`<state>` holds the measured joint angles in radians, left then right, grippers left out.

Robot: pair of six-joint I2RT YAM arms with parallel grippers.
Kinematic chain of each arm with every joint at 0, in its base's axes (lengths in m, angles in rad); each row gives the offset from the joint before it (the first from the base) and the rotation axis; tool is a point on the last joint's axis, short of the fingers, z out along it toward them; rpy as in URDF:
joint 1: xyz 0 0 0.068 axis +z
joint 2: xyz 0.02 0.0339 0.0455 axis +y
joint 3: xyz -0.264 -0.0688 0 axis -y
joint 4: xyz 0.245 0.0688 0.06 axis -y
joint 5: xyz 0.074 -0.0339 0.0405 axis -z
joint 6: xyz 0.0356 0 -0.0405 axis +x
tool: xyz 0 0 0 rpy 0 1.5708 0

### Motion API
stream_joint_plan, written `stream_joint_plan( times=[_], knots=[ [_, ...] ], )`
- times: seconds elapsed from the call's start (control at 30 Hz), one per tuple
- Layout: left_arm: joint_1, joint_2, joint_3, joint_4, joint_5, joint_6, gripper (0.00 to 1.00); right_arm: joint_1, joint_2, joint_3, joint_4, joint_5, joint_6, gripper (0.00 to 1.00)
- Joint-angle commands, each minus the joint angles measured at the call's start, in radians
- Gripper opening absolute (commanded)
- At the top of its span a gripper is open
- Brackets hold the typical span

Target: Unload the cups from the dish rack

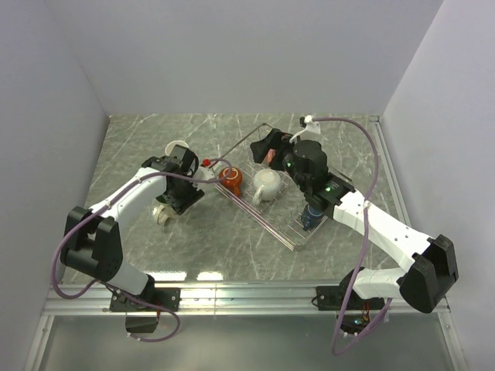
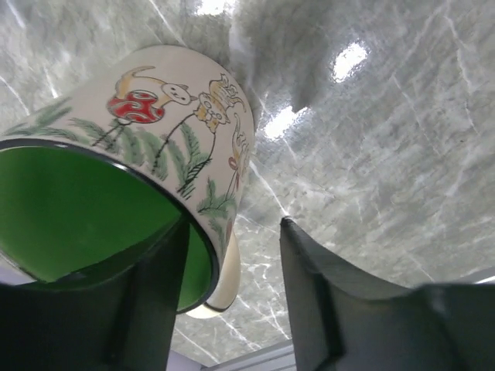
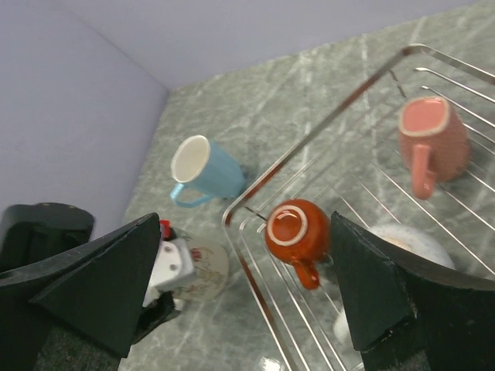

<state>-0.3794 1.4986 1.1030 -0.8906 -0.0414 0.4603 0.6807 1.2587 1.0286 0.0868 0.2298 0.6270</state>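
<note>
Mug [image 2: 170, 116], green mouth facing left gripper [image 2: 233, 228], rim between fingers [image 2: 325, 309]

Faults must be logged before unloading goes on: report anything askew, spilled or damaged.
No spill or damage shows. The dish rack sits skewed, its long sides running diagonally to the edges of the table. Nothing else stands out.
</note>
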Motion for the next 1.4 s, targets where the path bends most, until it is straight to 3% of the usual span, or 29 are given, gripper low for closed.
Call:
stream_joint_plan(
  times=[0.0, 0.27, 0.37, 0.43, 0.63, 0.7, 0.8, 1.0, 1.37],
  knots=[
    [-0.004, -0.029, 0.078, -0.033, 0.023, 0.014, 0.58, 0.003, 0.004, 0.085, -0.079, 0.077, -0.036, 0.96],
    [-0.003, -0.126, 0.231, -0.067, 0.052, -0.006, 0.67, 0.046, 0.068, 0.142, -0.364, 0.206, 0.019, 0.96],
    [0.002, -0.170, 0.235, 0.002, 0.044, -0.037, 0.70, 0.130, 0.093, 0.108, -0.403, 0.353, 0.170, 0.97],
    [0.004, -0.185, 0.232, 0.054, 0.044, -0.055, 0.70, 0.164, 0.113, 0.132, -0.506, 0.489, 0.373, 0.97],
    [0.017, -0.196, 0.218, 0.130, 0.044, -0.100, 0.69, 0.295, 0.266, 0.342, -0.754, 0.612, 0.701, 0.97],
    [0.020, -0.205, 0.213, 0.136, 0.044, -0.101, 0.70, 0.309, 0.339, 0.399, -0.919, 0.628, 0.864, 0.97],
    [0.025, -0.219, 0.202, 0.137, 0.052, -0.095, 0.69, 0.306, 0.428, 0.499, -1.102, 0.631, 0.991, 0.90],
    [0.031, -0.228, 0.192, 0.140, 0.061, -0.091, 0.69, 0.298, 0.522, 0.518, -1.122, 0.554, 0.973, 0.89],
    [0.033, -0.228, 0.208, 0.125, 0.116, -0.088, 0.68, 0.220, 0.534, 0.419, -0.911, 0.494, 0.815, 0.80]
  ],
)
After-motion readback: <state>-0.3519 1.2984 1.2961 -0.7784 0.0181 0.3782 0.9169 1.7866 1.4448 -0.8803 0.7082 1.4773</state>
